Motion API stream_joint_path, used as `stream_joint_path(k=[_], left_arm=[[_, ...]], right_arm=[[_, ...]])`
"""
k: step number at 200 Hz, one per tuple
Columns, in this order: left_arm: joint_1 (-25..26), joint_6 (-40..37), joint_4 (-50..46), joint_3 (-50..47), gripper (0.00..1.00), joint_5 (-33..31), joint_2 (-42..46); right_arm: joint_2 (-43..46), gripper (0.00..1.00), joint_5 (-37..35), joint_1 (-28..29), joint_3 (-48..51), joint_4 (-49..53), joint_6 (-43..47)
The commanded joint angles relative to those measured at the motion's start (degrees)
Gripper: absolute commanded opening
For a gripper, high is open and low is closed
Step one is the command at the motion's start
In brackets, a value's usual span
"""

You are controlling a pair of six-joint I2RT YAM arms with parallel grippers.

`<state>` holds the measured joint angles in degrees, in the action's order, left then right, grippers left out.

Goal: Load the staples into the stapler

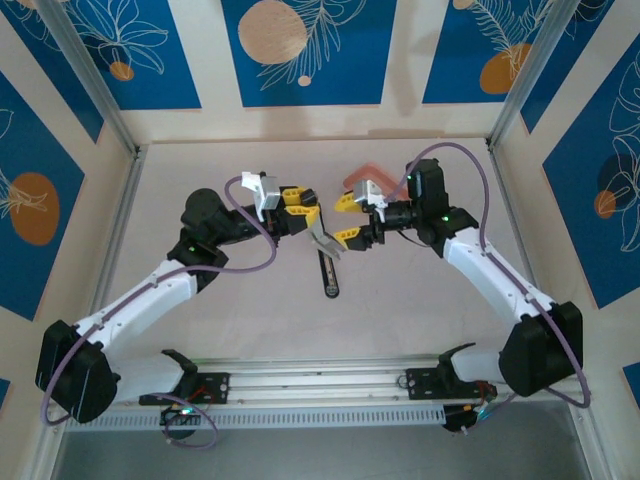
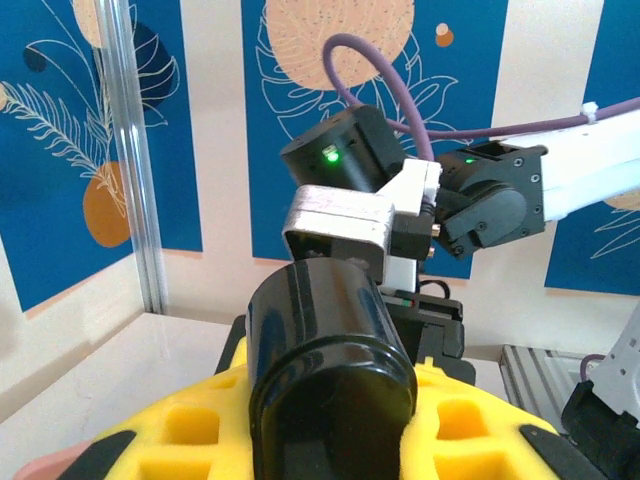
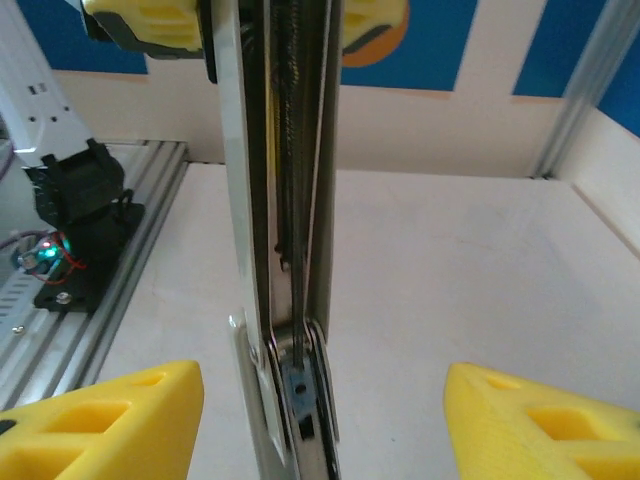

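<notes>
yellow right fingers (image 3: 110,420) stand wide before the raised stapler (image 3: 235,200); left fingers (image 2: 180,440) clamp it. best to steady it and feed staples lengthwise down its rail.

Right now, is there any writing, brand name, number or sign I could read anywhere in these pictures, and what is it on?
None: no words, numbers or brand marks can be read anywhere.
The stapler: bare metal rail, no lettering visible.
The blue wall panels: only drawn leaves and circles, no text.
The green light: a small lamp, no label readable beside it.
</notes>
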<state>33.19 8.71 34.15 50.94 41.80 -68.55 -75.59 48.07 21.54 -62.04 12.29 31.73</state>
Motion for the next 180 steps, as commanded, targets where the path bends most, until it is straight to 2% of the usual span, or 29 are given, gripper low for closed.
stream_joint_path(k=[1, 50, 76, 108, 126, 140, 146, 152, 168, 180], left_arm=[[0.21, 1.29, 7.64, 1.09, 0.00, 2.23, 0.45], [0.17, 2.82, 9.45, 1.62, 0.00, 4.55, -0.21], [0.12, 4.03, 11.08, 0.97, 0.00, 5.02, -0.59], [0.16, 5.45, 13.04, 0.04, 0.00, 5.13, -0.53], [0.17, 5.19, 12.86, -0.39, 0.00, 4.84, -0.30], [0.15, 4.91, 12.39, -0.64, 0.03, 4.69, -0.32], [0.14, 4.83, 12.06, -0.62, 0.07, 4.46, -0.26], [0.14, 4.65, 11.52, -0.75, 0.16, 3.61, -0.14], [0.18, 3.53, 8.28, -1.46, 0.53, -1.03, 1.10], [0.12, 2.09, 4.94, -2.27, 0.70, -6.01, 2.56]], right_arm=[[-2.24, 0.65, 5.53, 1.82, -2.11, 4.93, 3.69], [-6.50, 0.62, 9.54, 3.59, -4.35, 5.28, 3.54], [-8.11, 0.56, 12.05, 3.77, -5.26, 5.46, 2.99], [-9.52, 0.35, 12.88, 3.99, -5.77, 7.51, 3.34], [-9.35, 0.31, 13.21, 3.95, -5.57, 7.61, 3.31], [-9.15, 0.23, 13.20, 3.95, -5.37, 7.57, 3.02], [-8.90, 0.19, 12.76, 3.95, -5.24, 7.44, 2.46], [-8.67, 0.16, 12.07, 3.95, -4.99, 6.93, 1.31], [-7.43, 0.10, 8.03, 3.95, -2.84, 2.17, -5.47], [-5.87, 0.05, 2.92, 4.27, 0.45, -4.19, -13.10]])
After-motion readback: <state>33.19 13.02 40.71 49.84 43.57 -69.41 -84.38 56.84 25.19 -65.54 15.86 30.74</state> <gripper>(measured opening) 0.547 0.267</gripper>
